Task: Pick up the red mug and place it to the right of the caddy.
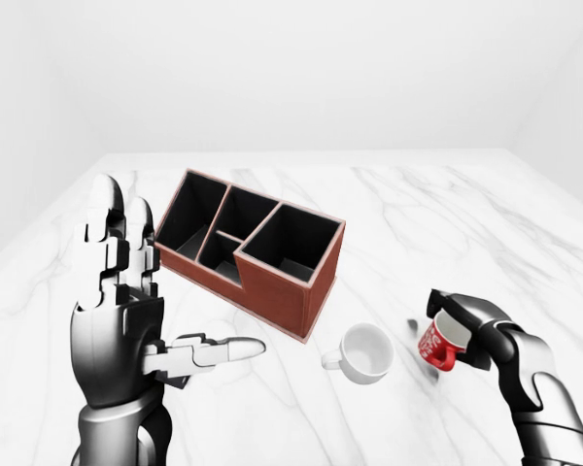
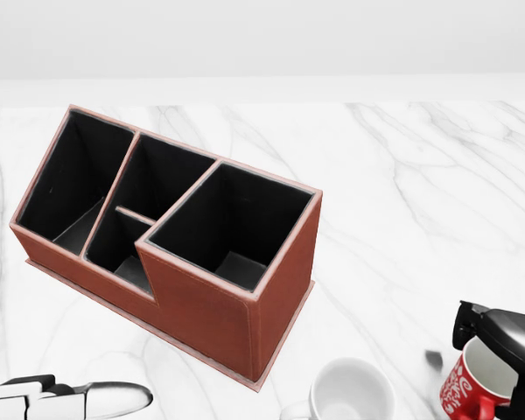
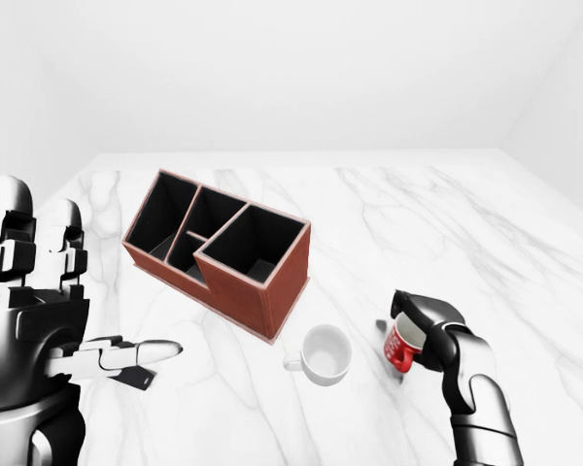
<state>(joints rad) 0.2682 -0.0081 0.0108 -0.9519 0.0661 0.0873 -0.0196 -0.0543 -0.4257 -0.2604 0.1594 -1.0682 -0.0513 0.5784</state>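
Note:
The red mug (image 1: 433,345) with white lettering is at the lower right of the left-eye view, tilted, to the right of the white mug. My right hand (image 1: 447,318) is shut on it, fingers hooked over its rim; it also shows in the head view (image 2: 466,388). The brown caddy (image 1: 274,287) with black compartments stands in the middle, to the left of both mugs. My left hand (image 1: 165,291) is open and empty, raised upright at the left, thumb pointing right, just left of the caddy. I cannot tell whether the mug touches the table.
A white mug (image 1: 367,352) stands upright on the marble table (image 1: 418,223), between the caddy's right end and the red mug. The table's edge runs along the top of the view against a white wall.

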